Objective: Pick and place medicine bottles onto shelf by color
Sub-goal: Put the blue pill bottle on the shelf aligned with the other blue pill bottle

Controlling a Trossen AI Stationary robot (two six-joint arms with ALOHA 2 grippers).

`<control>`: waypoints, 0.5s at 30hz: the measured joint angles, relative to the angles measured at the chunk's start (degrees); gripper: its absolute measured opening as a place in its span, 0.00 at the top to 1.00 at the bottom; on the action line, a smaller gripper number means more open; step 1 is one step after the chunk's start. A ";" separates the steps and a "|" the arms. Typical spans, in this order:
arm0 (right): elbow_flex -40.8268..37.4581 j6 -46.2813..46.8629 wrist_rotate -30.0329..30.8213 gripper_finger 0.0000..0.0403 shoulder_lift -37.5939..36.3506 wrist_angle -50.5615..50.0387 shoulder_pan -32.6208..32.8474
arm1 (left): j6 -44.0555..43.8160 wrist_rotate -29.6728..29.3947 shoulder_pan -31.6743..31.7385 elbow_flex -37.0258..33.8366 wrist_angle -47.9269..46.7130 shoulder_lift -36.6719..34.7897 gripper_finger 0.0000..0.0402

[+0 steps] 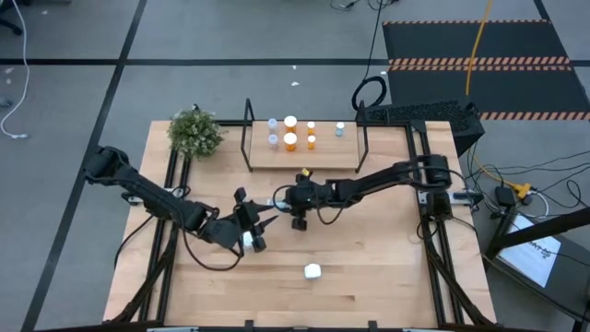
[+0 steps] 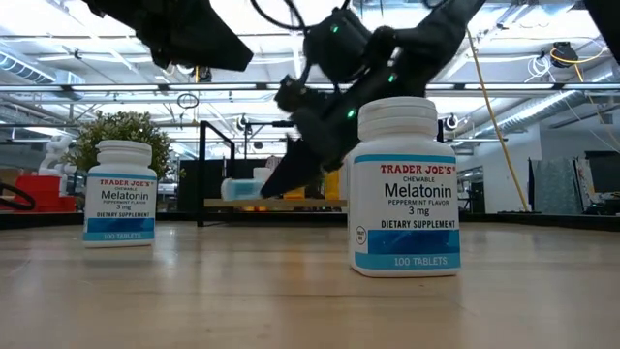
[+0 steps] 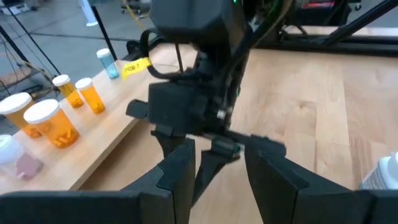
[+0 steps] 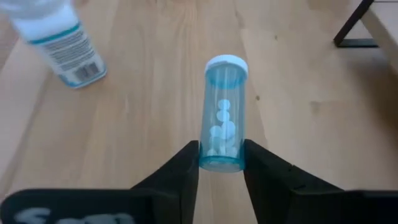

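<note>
My right gripper is shut on a pale blue pill bottle with a white cap, over the table's middle in front of the shelf; it also shows in the low view. My left gripper is open and empty, just near-left of the right gripper and facing it. Orange bottles and pale blue ones stand on the shelf board. Two white melatonin bottles stand upright on the table. My right gripper pinches the blue bottle's bottom end between its two fingers. The fingers come slanting down from the table's right side and lie along the bottle. The bottle lies level, its white cap pointing away from the gripper, lifted clear of the table.
A green plant stands at the table's far left, beside the shelf's black frame. One white bottle stands near the front edge, the other right by my left gripper. The two arms are close together at mid-table.
</note>
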 joint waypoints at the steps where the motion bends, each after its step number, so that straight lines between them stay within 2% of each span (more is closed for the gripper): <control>1: -0.33 -0.36 0.00 0.73 -1.34 -1.56 0.00 | 0.67 -0.40 -0.30 0.00 0.80 0.00 0.65; 9: -9.89 -2.08 0.08 0.75 -16.73 -2.87 -0.45 | 11.38 -0.69 -2.57 -0.04 10.35 -0.19 0.65; 15: -20.79 -2.57 0.37 0.74 -31.89 3.52 -0.63 | 19.47 0.64 -1.85 -0.04 19.81 -0.20 0.65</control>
